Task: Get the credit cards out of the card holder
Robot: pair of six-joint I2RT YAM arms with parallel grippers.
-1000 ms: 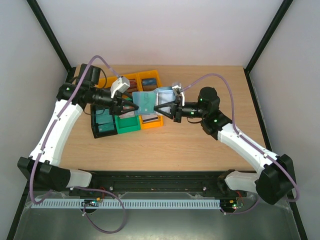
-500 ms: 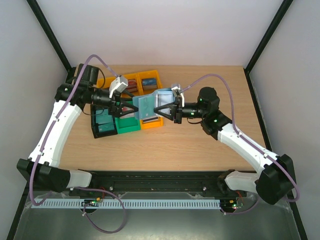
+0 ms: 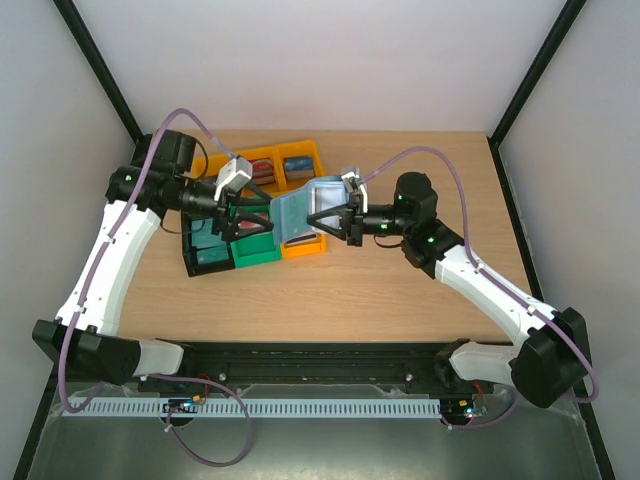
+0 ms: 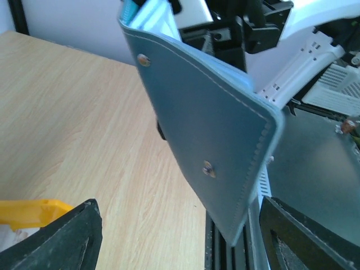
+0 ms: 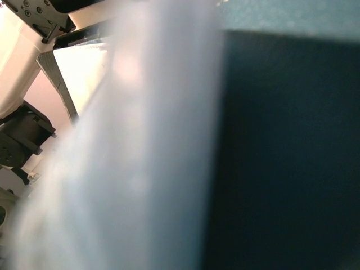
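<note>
The teal-blue card holder [image 3: 298, 208] hangs in the air over the bins, with my right gripper [image 3: 316, 220] shut on its right side. In the left wrist view its teal outer face [image 4: 208, 124], with two small studs, fills the middle and its lower corner dips between my fingers without touching them. My left gripper [image 3: 256, 216] [image 4: 180, 243] is open and empty, just left of the holder. The right wrist view shows only a blurred pale sleeve [image 5: 129, 169] and dark teal, hiding those fingers. Credit cards lie in the orange bin [image 3: 297, 163]; I cannot tell if any are in the holder.
Under the holder stand an orange bin [image 3: 304, 247], a green bin [image 3: 256, 248] and a black bin [image 3: 207, 256] with a teal item in it. The orange bin's rim [image 4: 28, 209] shows by my left finger. Bare wooden tabletop [image 3: 380, 290] lies in front.
My left gripper has opened wide and drawn back to the left, away from the holder's left flap. The right gripper has kept its hold and barely moved.
</note>
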